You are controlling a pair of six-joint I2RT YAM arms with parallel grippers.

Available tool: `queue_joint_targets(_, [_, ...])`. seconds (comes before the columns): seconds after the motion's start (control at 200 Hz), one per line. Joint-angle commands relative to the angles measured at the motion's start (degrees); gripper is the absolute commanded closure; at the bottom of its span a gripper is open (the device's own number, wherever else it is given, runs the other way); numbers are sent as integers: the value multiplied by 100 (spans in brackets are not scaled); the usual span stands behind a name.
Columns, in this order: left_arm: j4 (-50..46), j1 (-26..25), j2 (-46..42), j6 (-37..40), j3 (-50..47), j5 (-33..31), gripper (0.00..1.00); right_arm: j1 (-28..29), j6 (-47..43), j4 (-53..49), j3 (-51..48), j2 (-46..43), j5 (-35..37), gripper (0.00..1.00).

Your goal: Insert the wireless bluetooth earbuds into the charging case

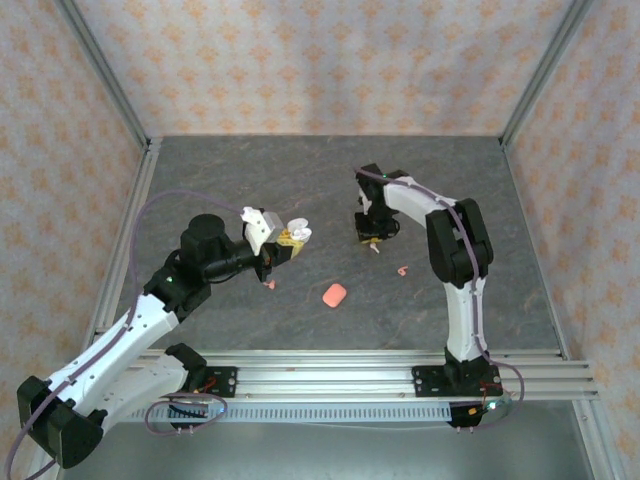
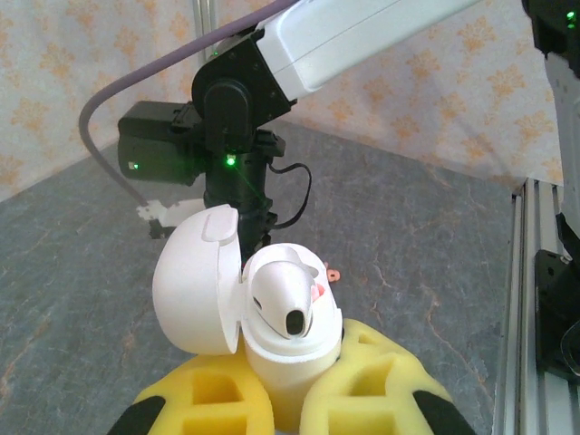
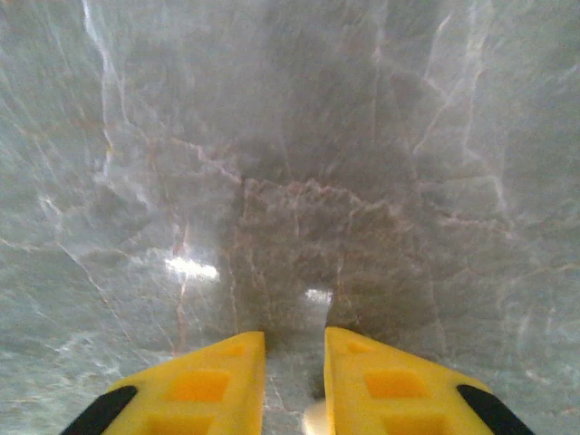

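Note:
My left gripper [image 1: 287,241] [image 2: 292,367] is shut on a white charging case [image 1: 296,232] [image 2: 276,349], held off the table with its lid [image 2: 195,281] swung open. One whitish earbud [image 2: 285,294] sits in the case. My right gripper [image 1: 372,237] [image 3: 294,333] points straight down at the table, its jaws a narrow gap apart. Another whitish earbud [image 1: 375,249] [image 3: 315,419] lies low between them, against the right finger and clear of the left one. Two coral-pink earbuds [image 1: 403,270] [image 1: 269,284] lie loose on the table.
A coral-pink case [image 1: 335,295] lies shut on the grey marble table [image 1: 459,174], in front of both grippers. The right arm [image 2: 236,136] stands to the right of the held case. Metal rails [image 1: 350,370] run along the near edge, and patterned walls close in the other sides.

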Motion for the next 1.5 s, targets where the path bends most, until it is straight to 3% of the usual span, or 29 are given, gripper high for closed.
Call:
queue_joint_targets(0.0, [-10, -44, -85, -91, -53, -85, 100, 78, 42, -343, -142, -391, -167, 73])
queue_joint_targets(0.265, [-69, -61, -91, -89, 12, -78, 100, -42, 361, -292, -90, -981, -545, 66])
queue_joint_targets(0.505, [-74, -69, -165, -120, -23, -95, 100, -573, 410, -129, -663, -968, -939, 66])
queue_joint_targets(0.65, [-76, -72, -181, -124, -24, -104, 100, -635, 387, 139, -954, -955, -1331, 59])
queue_joint_targets(1.006, [-88, -89, -192, -167, -26, -130, 100, -612, 265, 303, -1123, -772, -1517, 59])
queue_joint_targets(1.496, [-29, -92, -172, -194, -35, -139, 100, -543, 878, 675, -1607, -1117, -1823, 60])
